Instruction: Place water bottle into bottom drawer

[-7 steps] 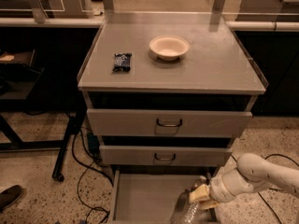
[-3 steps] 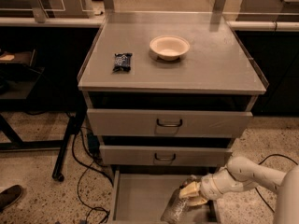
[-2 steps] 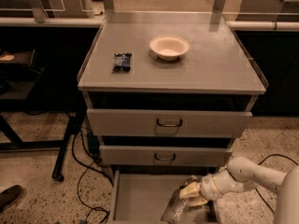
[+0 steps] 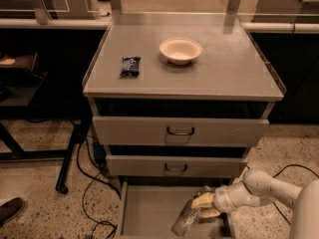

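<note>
The bottom drawer point(image 4: 149, 208) is pulled out at the foot of the grey cabinet, its flat grey floor showing. My gripper point(image 4: 203, 206) reaches in from the right over the drawer's right side. It is shut on the water bottle point(image 4: 185, 220), a clear ribbed bottle that hangs tilted, its lower end pointing down-left just above or on the drawer floor. The bottle's cap is hidden by the fingers.
A white bowl point(image 4: 180, 50) and a dark snack packet point(image 4: 130, 65) lie on the cabinet top point(image 4: 224, 73). The two upper drawers point(image 4: 180, 131) are slightly open. Cables point(image 4: 92, 183) lie on the floor at left, with a shoe point(image 4: 10, 210) at far left.
My gripper has moved left and down with the bottle, from the drawer's right edge to over its floor. The bottle now tilts further down-left.
</note>
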Controlling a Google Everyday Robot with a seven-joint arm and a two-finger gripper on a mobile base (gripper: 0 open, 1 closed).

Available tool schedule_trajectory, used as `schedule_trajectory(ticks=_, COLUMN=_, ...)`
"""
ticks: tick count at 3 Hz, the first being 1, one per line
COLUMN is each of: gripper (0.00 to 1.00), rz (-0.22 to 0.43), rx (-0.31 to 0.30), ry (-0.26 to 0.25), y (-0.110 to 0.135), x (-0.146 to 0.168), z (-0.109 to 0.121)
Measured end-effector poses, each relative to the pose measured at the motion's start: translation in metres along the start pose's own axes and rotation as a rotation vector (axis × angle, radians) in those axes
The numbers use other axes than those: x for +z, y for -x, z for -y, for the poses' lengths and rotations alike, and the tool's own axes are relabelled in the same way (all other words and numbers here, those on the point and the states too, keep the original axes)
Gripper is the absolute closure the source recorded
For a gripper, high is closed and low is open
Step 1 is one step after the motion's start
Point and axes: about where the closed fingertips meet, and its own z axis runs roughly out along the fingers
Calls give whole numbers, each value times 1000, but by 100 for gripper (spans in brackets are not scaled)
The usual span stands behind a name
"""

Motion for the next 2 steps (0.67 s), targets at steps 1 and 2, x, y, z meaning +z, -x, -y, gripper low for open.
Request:
schedule_trajectory(ticks=1, gripper=100, rz=27, rx=23, ry=24, y=14, x=-1, z=5)
schedule_trajectory(ticks=2, gripper=100, rz=33, rx=27, ry=29, y=17, x=-2, z=6)
